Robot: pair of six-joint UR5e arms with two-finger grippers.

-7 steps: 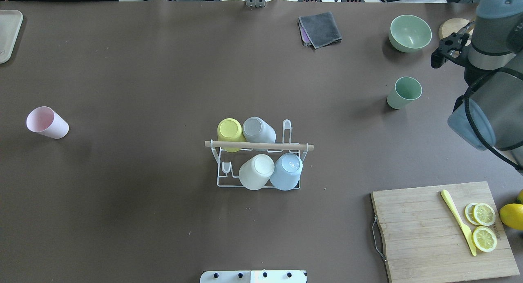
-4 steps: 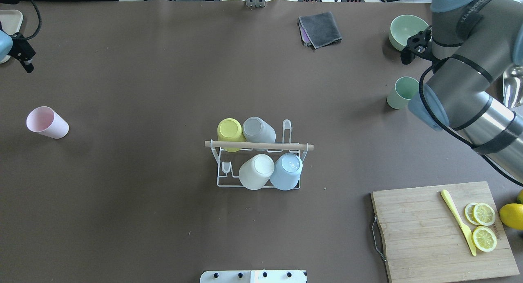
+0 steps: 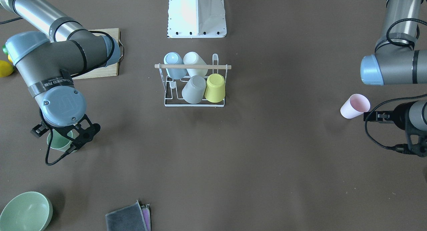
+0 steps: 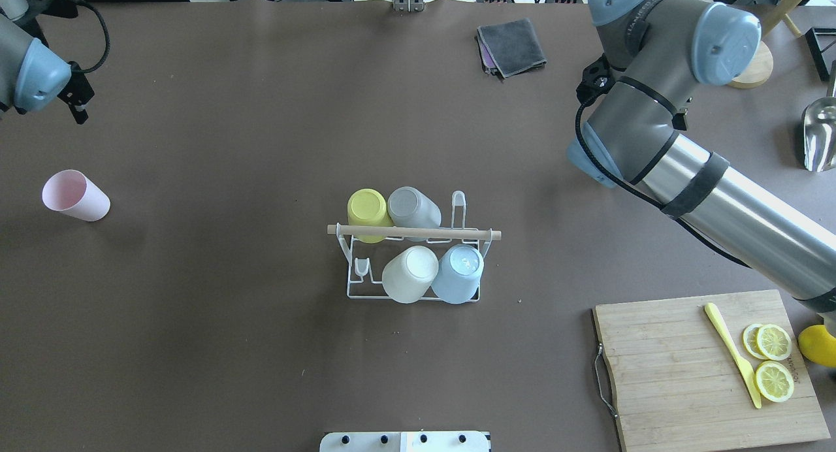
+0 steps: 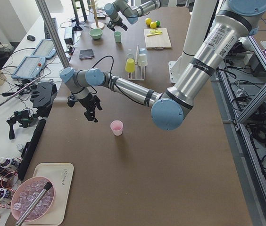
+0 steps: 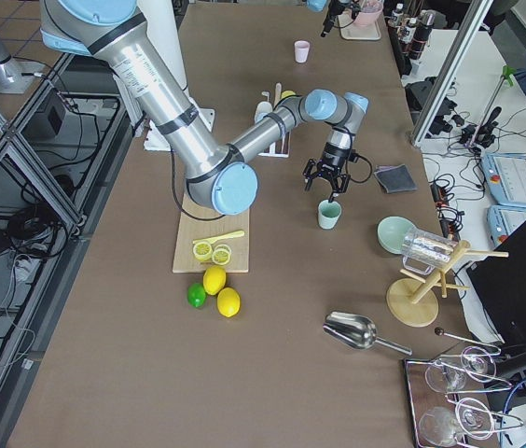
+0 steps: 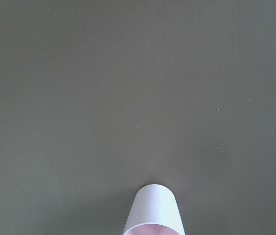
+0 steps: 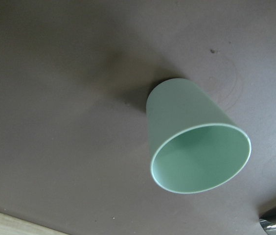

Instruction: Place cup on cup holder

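The white wire cup holder with a wooden rod stands mid-table and carries yellow, grey, white and blue cups; it also shows in the front view. A green cup stands upright right below my right gripper, which hovers open above it. My right arm hides this cup in the overhead view. A pink cup stands far left. My left gripper is open, just beyond it and apart from it. The left wrist view shows the pink cup's top.
A wooden cutting board with a yellow knife and lemon slices lies front right, with a lemon beside it. A green bowl and a grey cloth lie at the far edge. A metal scoop lies right.
My right arm has swung in from the right edge over the green cup, now covering it in the overhead view. My left arm has come in at the far left, near the pink cup.
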